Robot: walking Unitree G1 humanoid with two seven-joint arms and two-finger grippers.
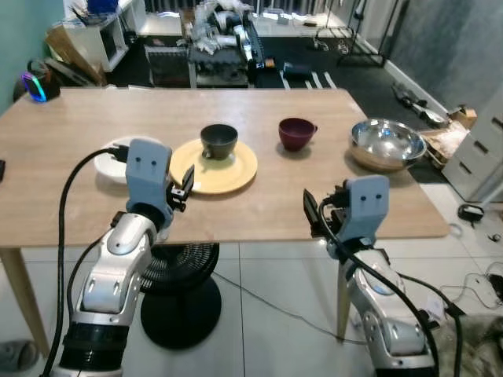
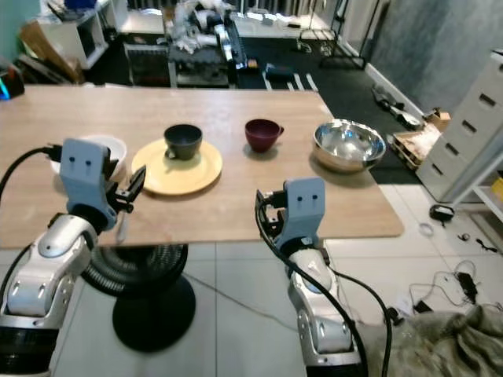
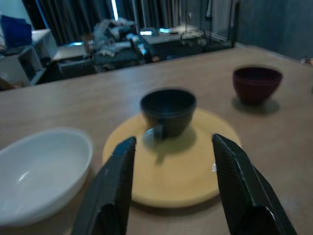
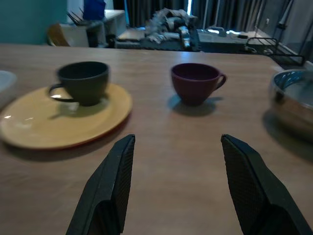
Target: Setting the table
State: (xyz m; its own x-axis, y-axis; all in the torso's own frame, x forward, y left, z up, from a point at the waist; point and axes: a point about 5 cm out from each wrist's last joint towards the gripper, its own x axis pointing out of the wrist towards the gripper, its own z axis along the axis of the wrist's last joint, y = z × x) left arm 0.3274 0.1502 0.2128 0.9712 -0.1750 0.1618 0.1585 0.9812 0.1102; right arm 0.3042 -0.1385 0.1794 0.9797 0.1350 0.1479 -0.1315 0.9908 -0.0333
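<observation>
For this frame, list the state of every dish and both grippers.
Round yellow plate: flat, carrying the cup.
Dark grey cup: upright, empty.
Maroon cup: upright on table.
Steel bowl: upright, empty.
White bowl: upright, empty.
Left gripper: open.
Right gripper: open.

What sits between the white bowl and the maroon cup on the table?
The yellow plate with the black cup on it, seen in the left eye view.

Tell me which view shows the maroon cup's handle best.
The right wrist view: the maroon cup sits close and sharp, its handle sticking out sideways. Both eye views show the cup smaller, from above. In the left wrist view it is blurred at the edge, handle not visible.
</observation>
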